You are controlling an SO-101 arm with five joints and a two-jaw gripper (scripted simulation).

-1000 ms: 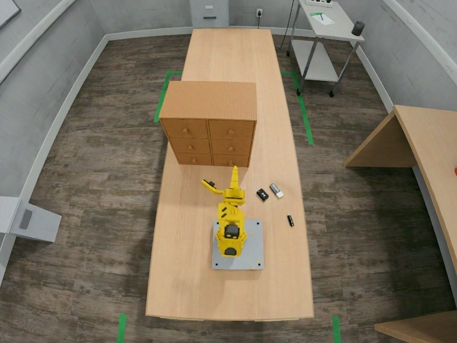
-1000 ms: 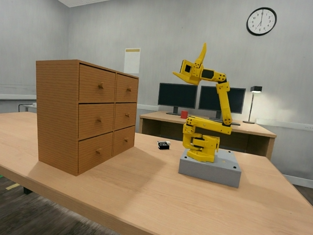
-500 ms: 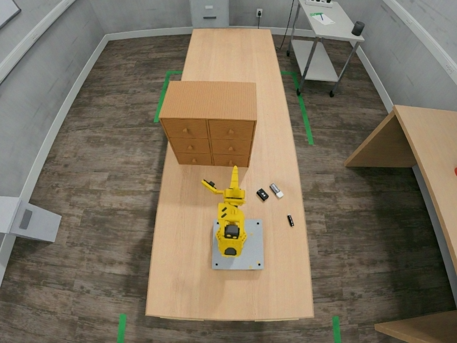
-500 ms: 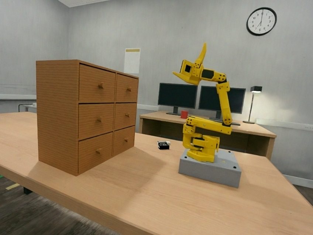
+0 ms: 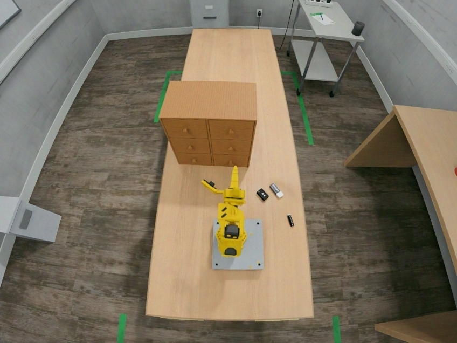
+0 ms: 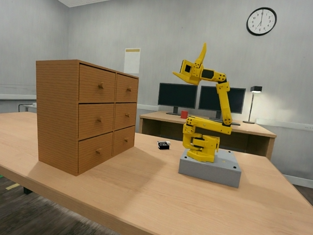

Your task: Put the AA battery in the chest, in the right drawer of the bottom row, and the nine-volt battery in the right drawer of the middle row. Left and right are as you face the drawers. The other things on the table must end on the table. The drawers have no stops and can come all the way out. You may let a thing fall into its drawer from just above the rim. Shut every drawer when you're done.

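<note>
The wooden chest (image 5: 208,123) stands on the table with all six drawers shut; it also shows in the exterior view (image 6: 85,113). Its bottom right drawer (image 5: 231,160) and middle right drawer (image 5: 231,147) face my arm. The black nine-volt battery (image 5: 262,194) lies on the table right of the arm, and shows small in the exterior view (image 6: 163,145). The slim dark AA battery (image 5: 290,220) lies further right and nearer; the arm hides it in the exterior view. My gripper (image 5: 220,176) is wide open and empty, raised high in front of the chest (image 6: 189,59).
A small silver and white object (image 5: 276,190) lies just right of the nine-volt battery. The arm stands on a grey base plate (image 5: 237,243). The table's right edge runs close to the AA battery.
</note>
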